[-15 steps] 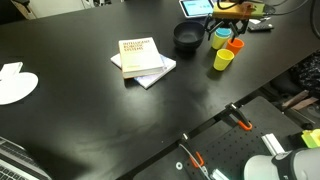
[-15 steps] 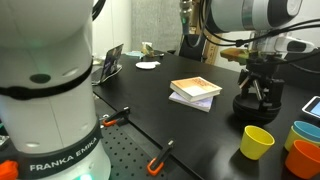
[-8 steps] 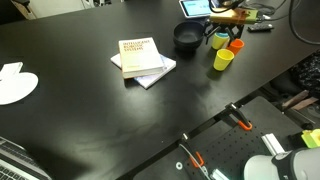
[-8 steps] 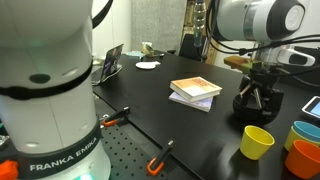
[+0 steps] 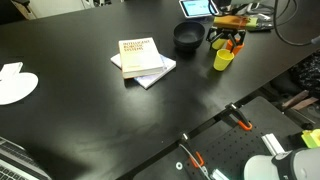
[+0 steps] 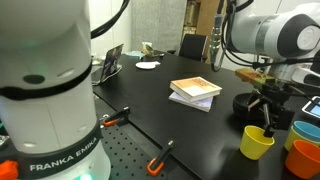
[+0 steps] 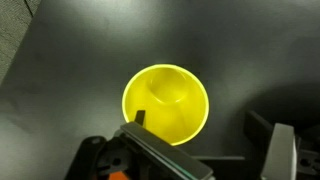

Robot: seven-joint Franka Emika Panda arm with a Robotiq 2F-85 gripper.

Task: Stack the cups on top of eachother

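Note:
The yellow cup [image 5: 223, 61] stands upright on the black table, and it also shows in an exterior view [image 6: 257, 142] and the wrist view [image 7: 166, 103]. My gripper [image 5: 228, 40] hangs just above it, open and empty. In the wrist view the gripper [image 7: 215, 152] has one finger over the cup's near rim and the other off to the side. The teal-blue cup [image 6: 306, 132] and orange cup [image 6: 305, 159] stand close behind the yellow one. In an exterior view the gripper hides most of them. I see no green cup.
A black bowl [image 5: 187, 37] stands next to the cups, and it also shows in an exterior view [image 6: 249, 104]. Two stacked books [image 5: 142, 59] lie mid-table. A white flat object [image 5: 15, 84] lies at the far end. Clamps line the table's edge [image 5: 240, 122].
My gripper has moved from over the black bowl and the teal-blue cup to over the yellow cup, and it sits lower. The cups have not moved.

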